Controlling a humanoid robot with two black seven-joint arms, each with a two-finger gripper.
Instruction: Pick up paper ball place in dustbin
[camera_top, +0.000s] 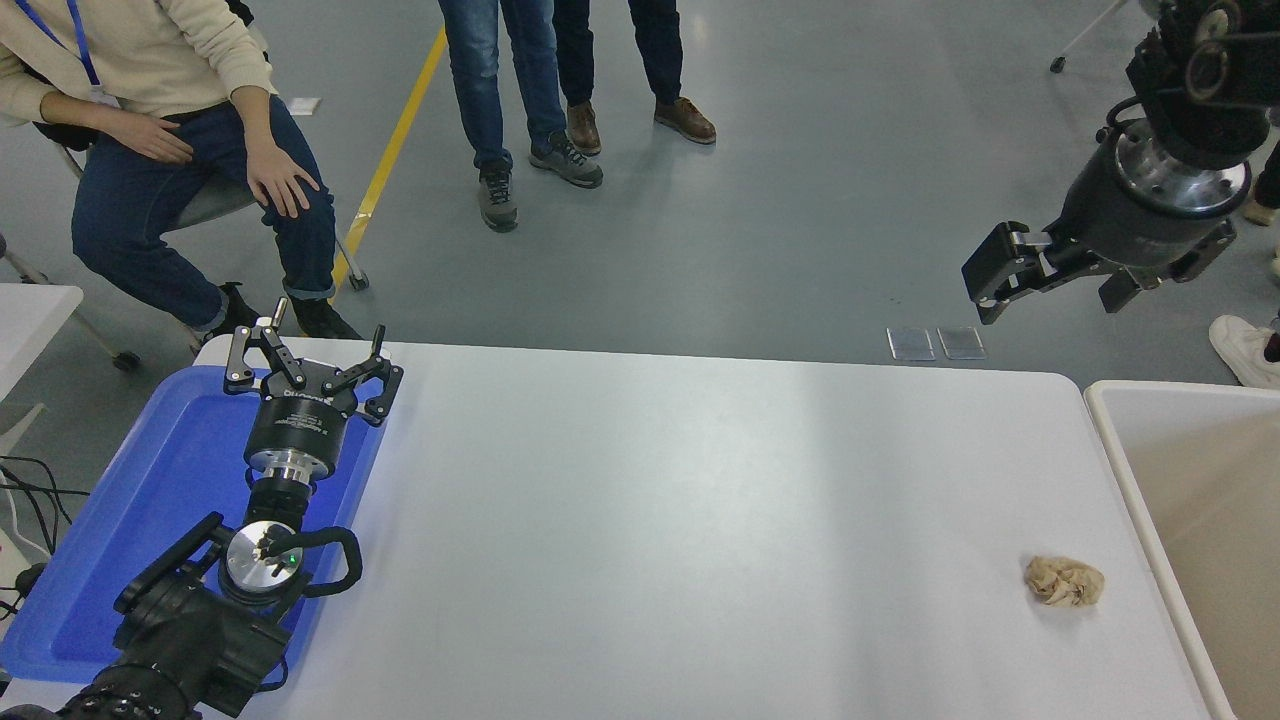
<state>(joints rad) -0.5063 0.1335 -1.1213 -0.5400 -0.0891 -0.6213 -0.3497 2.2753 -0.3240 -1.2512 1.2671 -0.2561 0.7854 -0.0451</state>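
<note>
The paper ball (1064, 581) lies on the white tabletop (680, 520) at the lower right of the frame, near the dustbin (1130, 470) at the right edge. The right gripper (1045, 280) hangs at upper right, fingers spread wide and holding nothing. The left gripper (312, 362), fingers wide, sits over the blue tray (120, 560) at lower left.
</note>
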